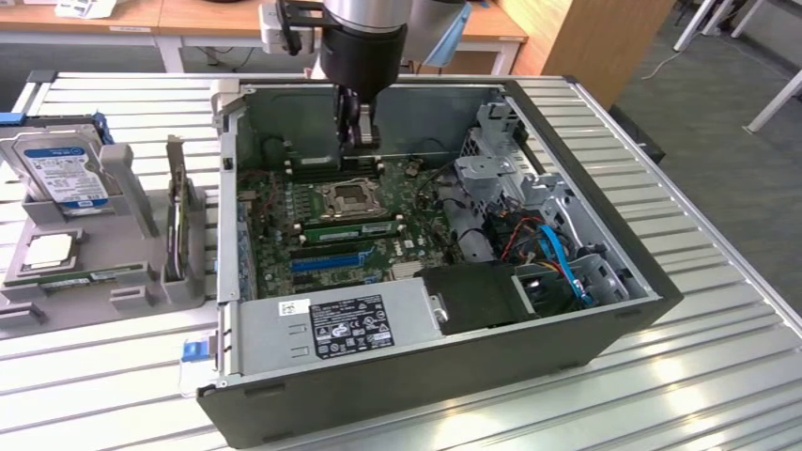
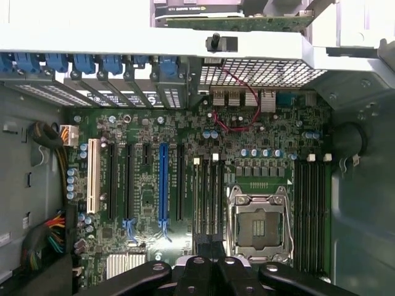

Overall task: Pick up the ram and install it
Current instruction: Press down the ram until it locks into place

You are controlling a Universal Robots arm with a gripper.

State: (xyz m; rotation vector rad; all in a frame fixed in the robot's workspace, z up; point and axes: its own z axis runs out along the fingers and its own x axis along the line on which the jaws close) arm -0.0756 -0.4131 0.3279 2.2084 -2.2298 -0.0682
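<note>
**Exterior view.** An open computer case lay on its side on the slatted metal counter, taking up the counter's middle. The arm reached down into the case from above. Its gripper hung over the motherboard, near the case wall farthest from the camera and just beyond the processor socket. The fingers were clenched together. It could not be told whether anything thin was pinched between them.

A grey fixture stood on the counter beside the case, at the exterior view's left edge. The ram, a narrow green stick, lay flat along the front of this fixture, well apart from the gripper. A square silver processor chip lay just behind the ram. A hard drive stood upright at the back of the fixture. The grey power supply sat at the near end of the case, and blue cables ran beside it.

**Wrist view.** The camera looked straight down on the motherboard. The black fingers met over the gripper's midpoint, closed tight. They stood directly over a bank of black memory slots, between the blue expansion slot and the processor socket. A second bank of memory slots lay on the far side of the socket. A white slot sat near the motherboard's edge.
</note>
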